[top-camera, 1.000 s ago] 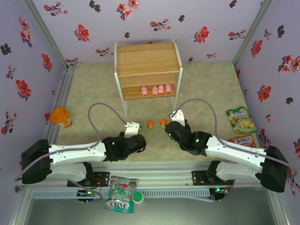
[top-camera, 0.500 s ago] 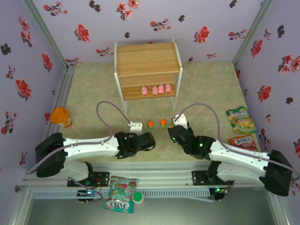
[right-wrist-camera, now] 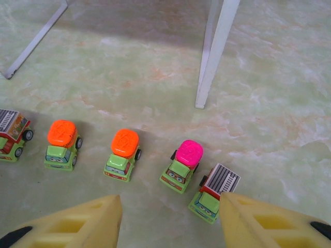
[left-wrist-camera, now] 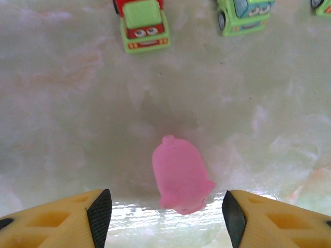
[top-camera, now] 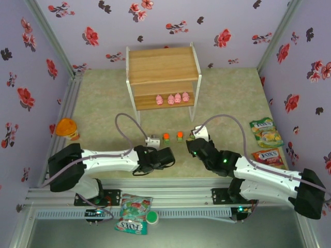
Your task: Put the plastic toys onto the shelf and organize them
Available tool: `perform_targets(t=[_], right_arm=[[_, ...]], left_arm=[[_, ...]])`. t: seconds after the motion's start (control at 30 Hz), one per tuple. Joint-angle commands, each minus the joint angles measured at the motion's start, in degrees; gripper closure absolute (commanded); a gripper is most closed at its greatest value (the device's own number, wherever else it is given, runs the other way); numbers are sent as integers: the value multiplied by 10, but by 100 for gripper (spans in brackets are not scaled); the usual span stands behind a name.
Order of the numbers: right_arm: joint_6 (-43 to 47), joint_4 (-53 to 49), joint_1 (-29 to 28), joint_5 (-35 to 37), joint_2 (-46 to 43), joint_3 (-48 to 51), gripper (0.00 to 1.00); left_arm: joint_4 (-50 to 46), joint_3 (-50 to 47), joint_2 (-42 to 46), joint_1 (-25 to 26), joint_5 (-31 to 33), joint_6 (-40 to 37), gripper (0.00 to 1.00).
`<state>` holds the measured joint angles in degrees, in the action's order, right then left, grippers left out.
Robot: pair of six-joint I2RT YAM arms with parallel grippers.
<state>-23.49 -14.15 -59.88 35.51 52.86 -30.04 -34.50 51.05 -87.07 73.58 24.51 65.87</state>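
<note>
A pink pig [left-wrist-camera: 181,175] lies on the table between my left gripper's [left-wrist-camera: 165,219] open fingers [left-wrist-camera: 98,214], with a gap on each side. In the top view that gripper [top-camera: 166,156] hovers just near of the row of cars [top-camera: 166,137]. Several more pigs [top-camera: 170,98] stand in a row on the shelf's lower board [top-camera: 150,103]. My right gripper [right-wrist-camera: 170,222] is open and empty above the cars: two orange-topped ones [right-wrist-camera: 123,153], a pink-topped one [right-wrist-camera: 182,165] and two grey-striped ones [right-wrist-camera: 213,194]. It sits at the row's right end [top-camera: 192,148].
The shelf's white front leg [right-wrist-camera: 214,51] stands just beyond the cars. An orange-lidded jar [top-camera: 67,127] is at the left wall. Candy bags lie at the right [top-camera: 265,132] [top-camera: 269,155] and on the near rail [top-camera: 133,212].
My left arm has swung right toward the middle of the table, bringing its gripper over the pig. The right gripper has drawn back slightly toward me.
</note>
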Motion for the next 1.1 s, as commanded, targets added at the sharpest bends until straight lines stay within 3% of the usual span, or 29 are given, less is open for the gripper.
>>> perform_targets(t=[0.0,0.47,1.07], right_arm=[[9,4,2,-6,-18,4,46],[7,2,2,-4,-28,8,46],[5,7,2,-4,-11,8,46]], left_arm=[[4,22,-21,3,-29,-8,36],[11,23,-64,-18,-81,-4,37],[14,6,-72,-32,-53,-4,50]])
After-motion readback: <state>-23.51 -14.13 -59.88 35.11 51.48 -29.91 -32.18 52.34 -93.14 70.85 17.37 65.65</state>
